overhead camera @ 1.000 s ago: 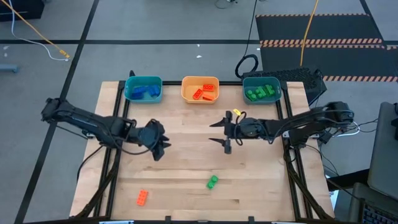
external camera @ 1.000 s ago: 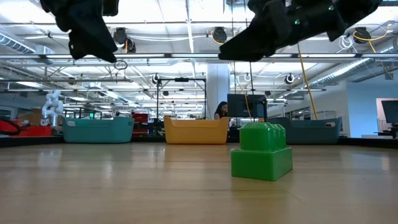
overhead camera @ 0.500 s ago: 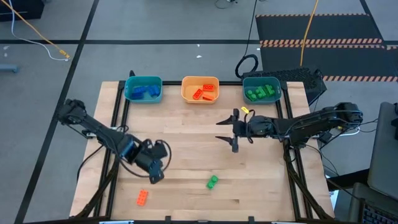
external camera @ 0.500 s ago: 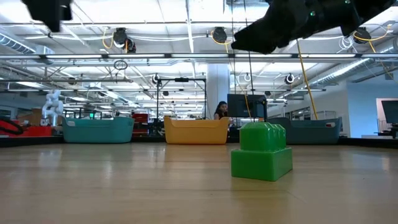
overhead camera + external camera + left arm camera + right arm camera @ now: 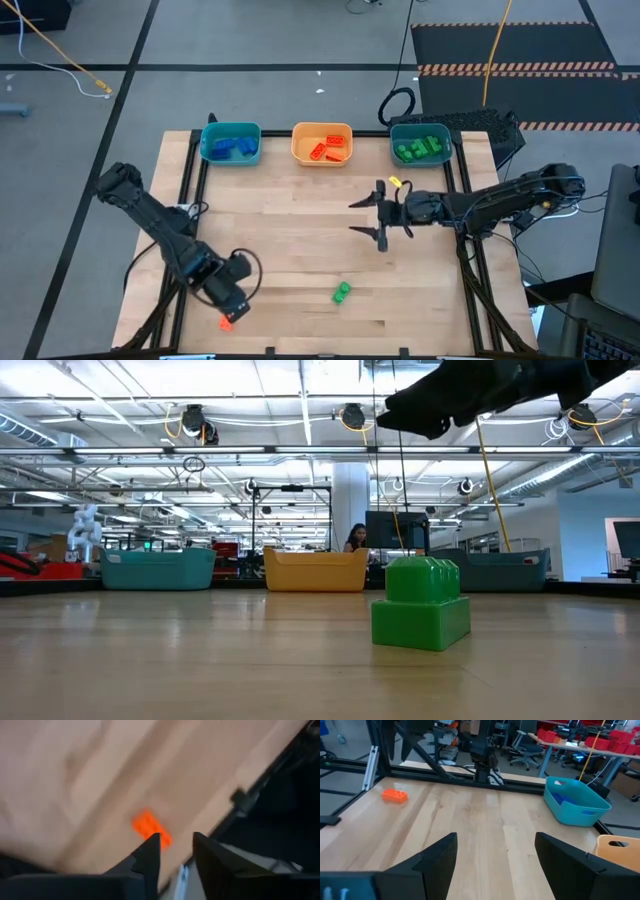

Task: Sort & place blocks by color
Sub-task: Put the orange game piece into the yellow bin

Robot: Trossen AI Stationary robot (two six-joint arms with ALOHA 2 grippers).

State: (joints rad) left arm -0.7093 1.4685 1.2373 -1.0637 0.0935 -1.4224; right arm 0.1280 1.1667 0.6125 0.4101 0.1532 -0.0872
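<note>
The left claw hangs well above the bench's near left corner, yet to come down to the orange brick. Seen from above, the brick peeks out just past the claw's tip, toward the bench's near edge. In the left wrist view the same brick lies just ahead of the two fingers, a shade off the gap between them toward one finger. Its long axis runs slantwise across the line of the fingers rather than along it. The fingers stand a narrow way apart and hold nothing. The gap looks too narrow to span the brick's short side, though that is a judgement.

Along the far edge sit three trays: a blue-filled tray on the left, an orange tray in the middle with orange bricks in it, and a tray on the right holding green ones.

Nearer the front edge, right of centre, a green brick stands alone; it fills the low view.

The right claw waits above mid-bench with its fingers spread wide and empty, well apart from the green brick.

The left arm is far the nearer to the orange brick. A small shift and a slight turn of the wrist should line it up, then a carry to the middle tray.
</note>
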